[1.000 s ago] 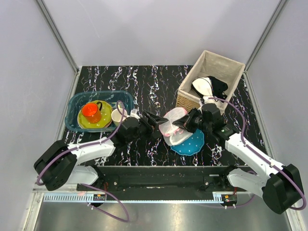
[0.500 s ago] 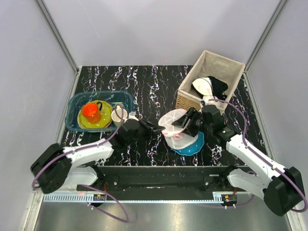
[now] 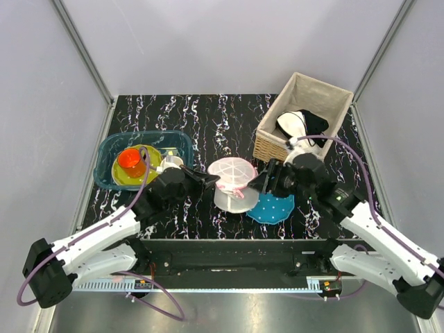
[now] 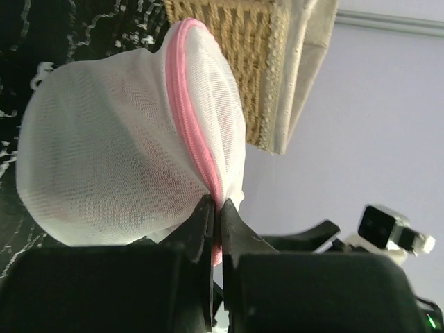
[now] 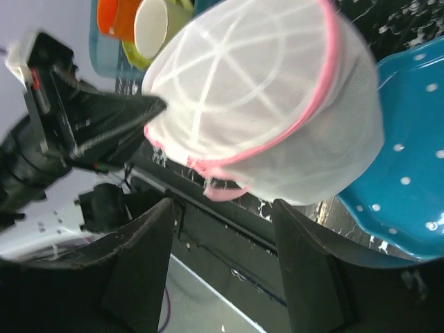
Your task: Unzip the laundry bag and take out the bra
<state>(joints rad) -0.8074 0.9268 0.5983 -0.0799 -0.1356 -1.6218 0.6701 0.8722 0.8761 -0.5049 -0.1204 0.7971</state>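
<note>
The laundry bag is a round white mesh drum with a pink zipper rim, hanging just left of the blue plate. My left gripper is shut on its pink rim, with the tips pinching at the rim's lower end. My right gripper stands open to the bag's right, a little apart from it. In the right wrist view the bag hangs beyond my spread fingers, with a pink loop dangling from the rim. No bra shows in the bag; the mesh looks all white.
A blue dotted plate lies under the right gripper. A wicker basket holding a white-and-black bra stands at the back right. A teal bin with an orange cup, a green dish and a white cup sits at the left.
My left gripper shut on the bag's pink rim and carried the bag left, off the blue plate. My right gripper let go of the bag and opened.
</note>
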